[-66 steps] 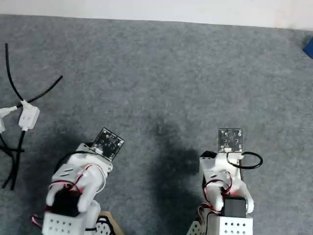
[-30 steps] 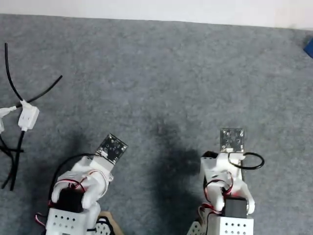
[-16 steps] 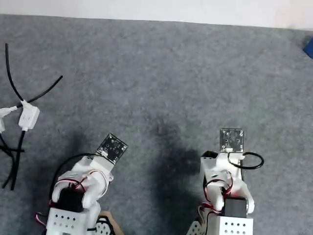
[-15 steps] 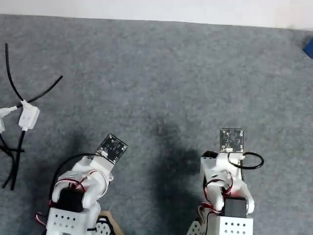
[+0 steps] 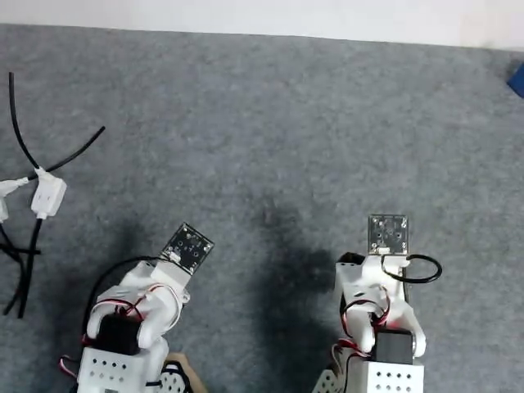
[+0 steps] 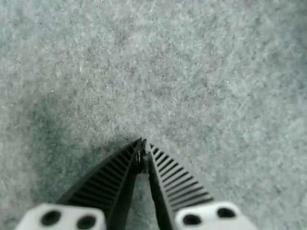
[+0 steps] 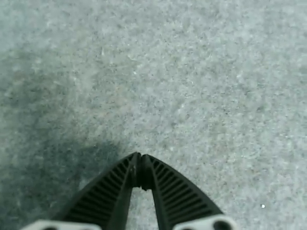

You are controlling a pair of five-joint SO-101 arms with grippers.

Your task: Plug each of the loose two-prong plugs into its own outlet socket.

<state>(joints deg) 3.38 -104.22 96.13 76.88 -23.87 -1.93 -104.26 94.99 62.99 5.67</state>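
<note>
A white plug joined to a socket piece lies at the far left of the grey carpet, with black cords running from it. Another white piece sits at the left edge, cut off by the frame. My left arm is folded back near the front edge at the left, well away from the plugs. Its gripper is shut over bare carpet with nothing in it. My right arm is folded back at the front right. Its gripper is shut and holds nothing.
Grey carpet covers the table between and beyond the arms. A blue object pokes in at the right edge. A pale strip runs along the far edge. A black cable loop hangs beside my right arm.
My left arm has come down toward the carpet since the earliest frame and has kept still in the later frames. The right arm and the plugs have not moved.
</note>
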